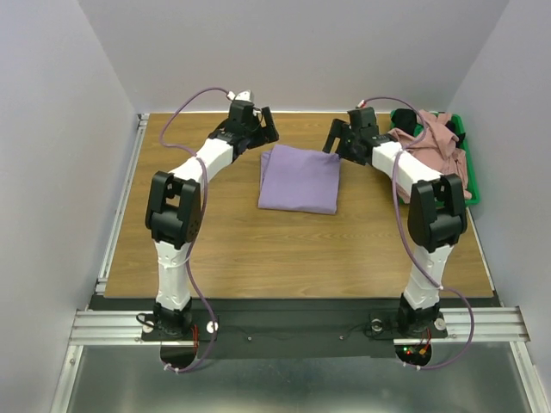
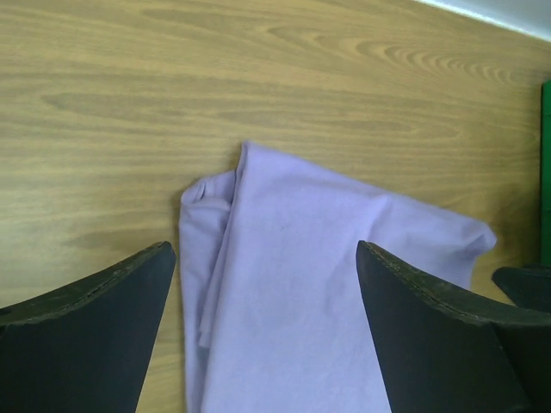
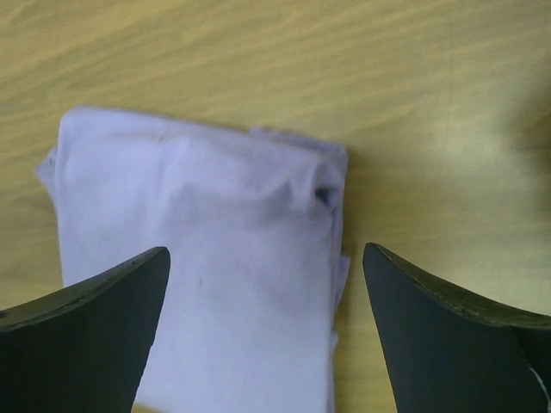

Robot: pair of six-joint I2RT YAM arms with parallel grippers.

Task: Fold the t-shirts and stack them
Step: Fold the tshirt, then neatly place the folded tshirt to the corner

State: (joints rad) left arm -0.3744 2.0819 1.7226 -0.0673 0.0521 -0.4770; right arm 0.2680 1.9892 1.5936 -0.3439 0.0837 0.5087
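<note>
The lavender t-shirt [image 1: 300,179] lies folded into a flat rectangle on the wooden table [image 1: 224,241]. It also shows in the left wrist view [image 2: 293,284] and the right wrist view [image 3: 207,258]. My left gripper [image 1: 265,126] hovers open and empty above its far left corner. My right gripper [image 1: 336,136] hovers open and empty above its far right corner. The dusty pink t-shirt [image 1: 435,142] lies crumpled in the green bin [image 1: 466,163] at the far right. A bit of black fabric [image 1: 408,116] shows beside it in the bin.
The green bin stands at the table's far right corner against the wall; its edge shows in the left wrist view [image 2: 545,172]. Grey walls close in the table on three sides. A metal rail [image 1: 120,198] runs along the left edge.
</note>
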